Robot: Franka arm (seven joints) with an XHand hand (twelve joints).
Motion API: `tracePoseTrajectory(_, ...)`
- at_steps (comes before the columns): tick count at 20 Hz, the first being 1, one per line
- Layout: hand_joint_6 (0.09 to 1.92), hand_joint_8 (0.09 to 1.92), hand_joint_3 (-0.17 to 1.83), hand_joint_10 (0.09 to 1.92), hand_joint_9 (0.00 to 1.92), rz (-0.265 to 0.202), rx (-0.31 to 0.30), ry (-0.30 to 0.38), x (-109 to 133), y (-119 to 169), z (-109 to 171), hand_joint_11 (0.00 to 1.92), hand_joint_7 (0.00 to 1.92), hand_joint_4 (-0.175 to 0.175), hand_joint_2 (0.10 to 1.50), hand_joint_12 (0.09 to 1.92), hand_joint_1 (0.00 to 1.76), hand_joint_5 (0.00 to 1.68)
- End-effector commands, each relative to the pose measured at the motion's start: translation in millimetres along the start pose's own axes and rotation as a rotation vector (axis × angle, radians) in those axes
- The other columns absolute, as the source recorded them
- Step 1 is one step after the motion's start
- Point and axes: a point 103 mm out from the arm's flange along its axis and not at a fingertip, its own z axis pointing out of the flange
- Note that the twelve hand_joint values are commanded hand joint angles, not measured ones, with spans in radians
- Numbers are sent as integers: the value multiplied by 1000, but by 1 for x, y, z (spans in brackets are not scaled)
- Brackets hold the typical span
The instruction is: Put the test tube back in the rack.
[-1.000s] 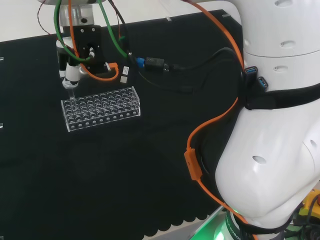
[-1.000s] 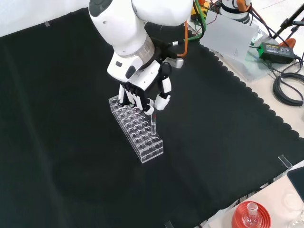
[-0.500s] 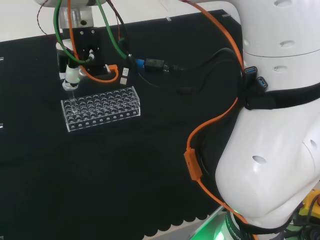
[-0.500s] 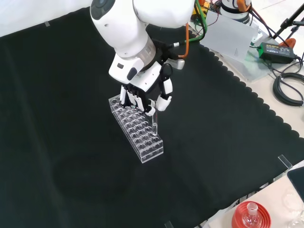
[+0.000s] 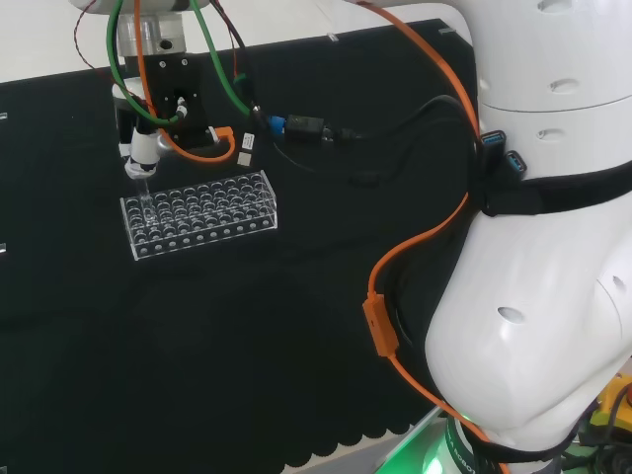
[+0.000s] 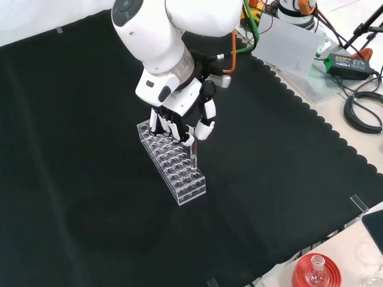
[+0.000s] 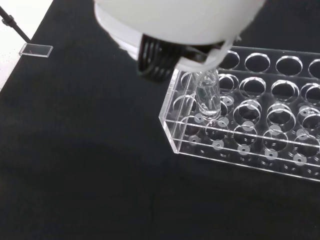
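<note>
Clear plastic everywhere here, so it takes a second look. The rack [image 6: 171, 162] sits on the black cloth of the counter [image 6: 72, 179], a see-through block with rows of round holes. In the front view it runs diagonally, and the robot hand [image 6: 190, 122] hangs right over its upper half, with the arm's big white link [image 6: 152, 36] above that.

The test tube [image 6: 193, 158] is pinched between the robot hand's curled fingers and thumb, held upright. In the front view it stands at the rack's right-hand long edge, near its lower end. In the head view the tube [image 5: 144, 194] is at the rack's [image 5: 199, 213] far left end, under the robot hand [image 5: 143, 146], and its lower part looks to be still above the holes.

The wrist view backs that up: the tube [image 7: 207, 97] hangs over the holes close to the rack's [image 7: 245, 125] corner, with its rounded bottom still above the upper plate.

Off past the cloth's scalloped edge, well away from the rack, a small flask [image 6: 315, 266] sits on a red ribbed stand [image 6: 317, 274].
</note>
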Motion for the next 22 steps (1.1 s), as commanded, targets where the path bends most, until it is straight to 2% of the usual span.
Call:
tracePoseTrajectory(1,627,354,867,518,1228,-2,6,5,-1,1,2,677,1555,-131,495,1300,1329,1295)
tracePoseTrajectory(22,627,356,870,518,1228,-18,36,1,5,5,22,678,1555,-131,493,1299,1329,1296)
